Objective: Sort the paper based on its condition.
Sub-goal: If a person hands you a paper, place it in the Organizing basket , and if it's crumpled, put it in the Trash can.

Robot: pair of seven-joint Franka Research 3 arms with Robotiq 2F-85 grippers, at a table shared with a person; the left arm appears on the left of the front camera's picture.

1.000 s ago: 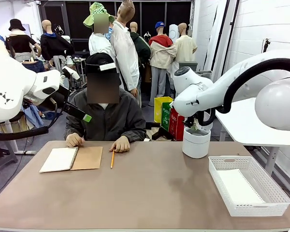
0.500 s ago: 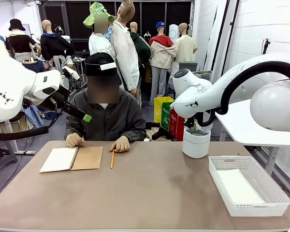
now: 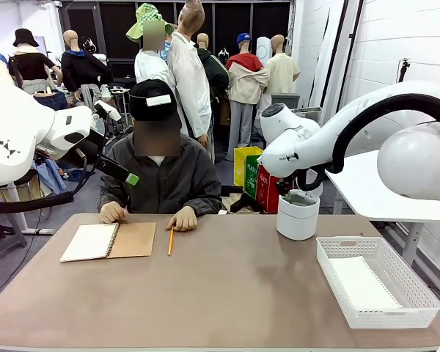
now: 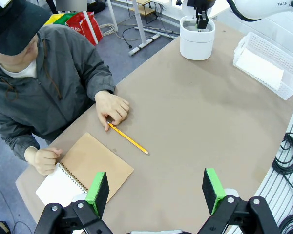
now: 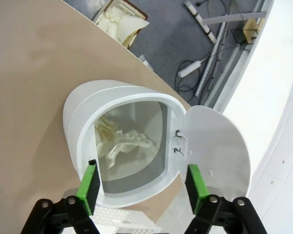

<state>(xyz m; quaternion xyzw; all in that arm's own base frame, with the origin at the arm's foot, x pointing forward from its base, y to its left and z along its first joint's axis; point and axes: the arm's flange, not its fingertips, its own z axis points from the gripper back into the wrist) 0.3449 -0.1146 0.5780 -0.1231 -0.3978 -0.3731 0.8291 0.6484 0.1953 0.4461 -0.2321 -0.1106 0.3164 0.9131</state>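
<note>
Crumpled white paper [image 5: 118, 141] lies inside the round white bin [image 3: 298, 218], whose lid [image 5: 217, 144] stands swung aside. My right gripper [image 5: 142, 171] hangs open just above the bin's mouth, with nothing between its green pads. A flat white sheet of paper [image 3: 363, 282] lies in the white mesh basket [image 3: 418, 306] at the right. My left gripper [image 4: 155, 184] is open and empty, held high over the table's left side, with one green pad [image 3: 132, 178] showing in front of the person's sleeve.
An open spiral notebook [image 3: 108, 240] with a brown cover lies at the far left, and a yellow pencil [image 3: 170, 240] lies beside it. The person's two hands [image 3: 183, 218] rest on the far edge by them. Bare tabletop [image 3: 227, 293] spreads across the middle.
My right arm has shifted slightly left over the bin. The left arm, the person and the things on the table have not moved.
</note>
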